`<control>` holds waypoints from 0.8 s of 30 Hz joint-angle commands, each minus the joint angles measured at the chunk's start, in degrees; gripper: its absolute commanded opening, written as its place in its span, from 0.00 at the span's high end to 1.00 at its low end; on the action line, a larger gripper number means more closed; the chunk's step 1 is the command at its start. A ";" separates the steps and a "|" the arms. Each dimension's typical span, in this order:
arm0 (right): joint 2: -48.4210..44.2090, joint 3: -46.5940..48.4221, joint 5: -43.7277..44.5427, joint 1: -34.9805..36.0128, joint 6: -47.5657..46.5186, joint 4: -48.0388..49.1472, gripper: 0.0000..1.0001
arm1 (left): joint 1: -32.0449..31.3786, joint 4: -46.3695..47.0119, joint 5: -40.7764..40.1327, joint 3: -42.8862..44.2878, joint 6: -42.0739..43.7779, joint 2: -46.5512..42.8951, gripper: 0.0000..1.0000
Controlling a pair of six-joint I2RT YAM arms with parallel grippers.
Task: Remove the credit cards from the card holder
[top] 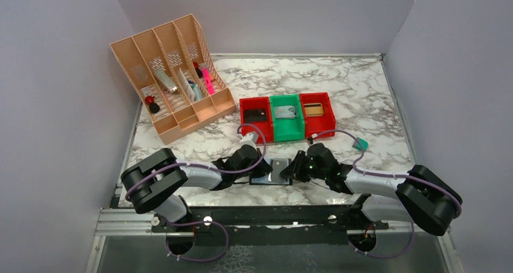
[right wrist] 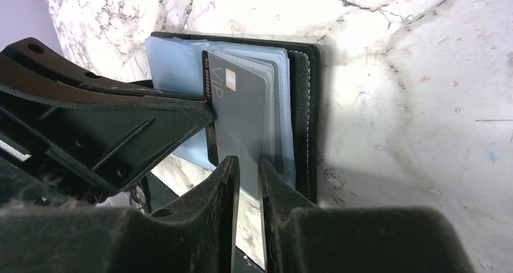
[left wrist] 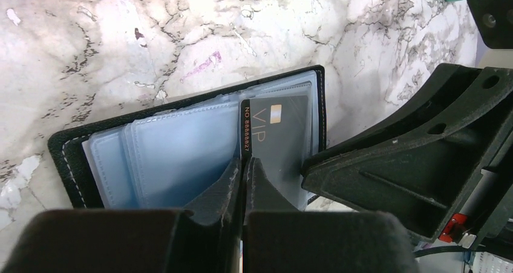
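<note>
VIP credit card (left wrist: 281, 140), at the tips of the closed left gripper (left wrist: 245, 164), is best drawn straight out while the card holder (right wrist: 302, 103) is held down by the part-open right gripper (right wrist: 248, 164).

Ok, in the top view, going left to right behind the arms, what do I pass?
Peach organizer → red bin → green bin → second red bin → teal block.

The left gripper (left wrist: 244, 165) covers part of the credit card (left wrist: 279, 137).
</note>
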 commanded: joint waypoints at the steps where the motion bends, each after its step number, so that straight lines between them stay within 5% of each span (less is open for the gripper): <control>1: 2.12 -2.11 4.20 -0.08 -0.99 -9.49 0.76 | -0.88 -6.51 0.72 -1.88 1.62 -1.05 1.00; 16: 0.75 -0.74 5.12 -0.28 -1.89 -11.46 0.75 | 0.37 -18.83 -3.73 -0.74 4.62 -10.17 1.00; 24: -7.87 5.92 -0.77 -0.26 -13.55 -14.57 0.71 | 0.44 -18.86 -2.27 0.60 5.43 -10.65 1.00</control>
